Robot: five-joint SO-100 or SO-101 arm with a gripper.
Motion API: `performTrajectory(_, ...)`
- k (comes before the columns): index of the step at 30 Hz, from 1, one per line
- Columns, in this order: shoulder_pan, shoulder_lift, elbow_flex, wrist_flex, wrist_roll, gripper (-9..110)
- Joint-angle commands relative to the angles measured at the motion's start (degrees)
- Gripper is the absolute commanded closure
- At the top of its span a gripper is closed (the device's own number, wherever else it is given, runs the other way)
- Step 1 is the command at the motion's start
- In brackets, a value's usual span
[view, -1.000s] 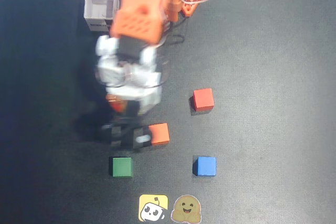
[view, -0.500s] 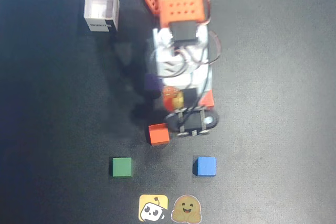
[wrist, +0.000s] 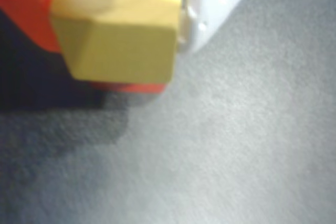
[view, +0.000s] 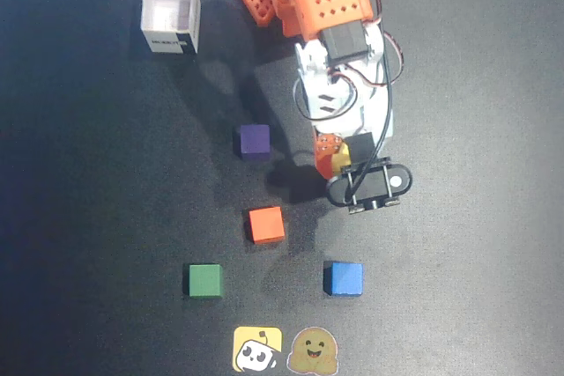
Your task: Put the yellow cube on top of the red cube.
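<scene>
The yellow cube (view: 343,157) is clamped in my gripper (view: 338,161), right of the mat's middle in the overhead view. The wrist view shows the yellow cube (wrist: 121,40) close up between the orange jaw on the left and the white jaw on the right. My gripper (wrist: 118,30) is shut on it. A thin red strip (wrist: 128,86) shows under the yellow cube; I cannot tell whether it is the red cube or part of the jaw. One orange-red cube (view: 265,224) lies free below and left of the gripper.
A purple cube (view: 254,141), a green cube (view: 204,280) and a blue cube (view: 343,278) lie on the dark mat. A white open box (view: 171,13) stands at the top left. Two flat stickers (view: 257,349) lie at the bottom edge.
</scene>
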Motion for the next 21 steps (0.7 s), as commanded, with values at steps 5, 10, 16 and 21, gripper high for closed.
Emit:
performTrajectory(5,0.0,2.4,-0.6,-3.1,0.5,96)
performTrajectory(10,0.4,1.7,-0.5,-4.2,0.9,96)
performTrajectory(16,0.7,0.6,2.5,-6.9,0.9,96)
performTrajectory(21,1.2,0.9,3.1,-7.1,0.7,96)
